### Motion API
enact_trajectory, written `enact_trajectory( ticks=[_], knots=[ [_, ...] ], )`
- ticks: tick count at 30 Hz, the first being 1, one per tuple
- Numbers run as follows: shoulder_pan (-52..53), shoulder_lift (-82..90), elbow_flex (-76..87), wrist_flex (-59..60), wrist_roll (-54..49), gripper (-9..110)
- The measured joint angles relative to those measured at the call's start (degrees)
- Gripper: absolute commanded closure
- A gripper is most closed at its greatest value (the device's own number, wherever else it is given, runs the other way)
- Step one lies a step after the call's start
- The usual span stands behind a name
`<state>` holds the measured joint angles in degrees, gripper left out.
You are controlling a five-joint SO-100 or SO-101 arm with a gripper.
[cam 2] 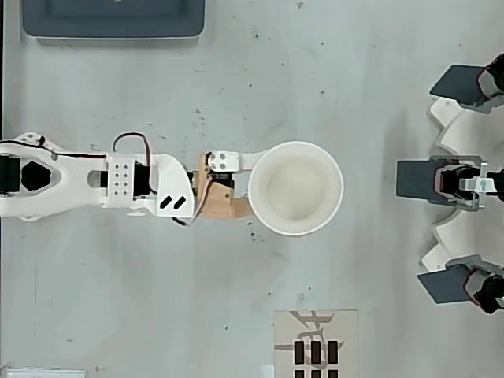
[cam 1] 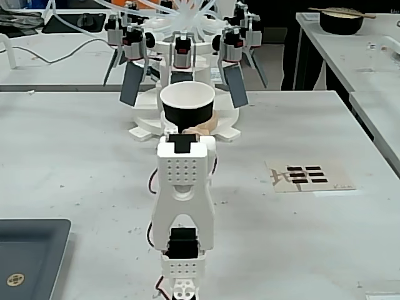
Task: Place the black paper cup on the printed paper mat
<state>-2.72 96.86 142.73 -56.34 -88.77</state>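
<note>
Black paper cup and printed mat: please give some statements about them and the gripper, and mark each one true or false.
1. The black paper cup is held in the gripper. True.
2. The cup stands on the printed paper mat. False: it is apart from the mat.
3. The cup is upright, its opening facing up. True.
4. The cup holds chopsticks. False: the overhead view shows a bare white inside.
5. The mat lies on the dark grey tray. False: it lies on the table.

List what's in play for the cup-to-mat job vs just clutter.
In play: black paper cup, held in the gripper; printed paper mat, still bare.

Clutter: dark grey tray, white multi-arm fixture, bowl with chopsticks.
</note>
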Motion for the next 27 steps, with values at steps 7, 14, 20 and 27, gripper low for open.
enact_trajectory(
  ticks=[7,14,20,27],
  knots=[
    [0.0,4.1,7.9,-4.9,0.0,90],
    [0.0,8.7,15.4,-10.5,0.0,90],
    [0.6,12.4,21.2,-12.2,0.0,90],
    [3.3,14.2,25.8,-14.2,0.0,91]
  ],
)
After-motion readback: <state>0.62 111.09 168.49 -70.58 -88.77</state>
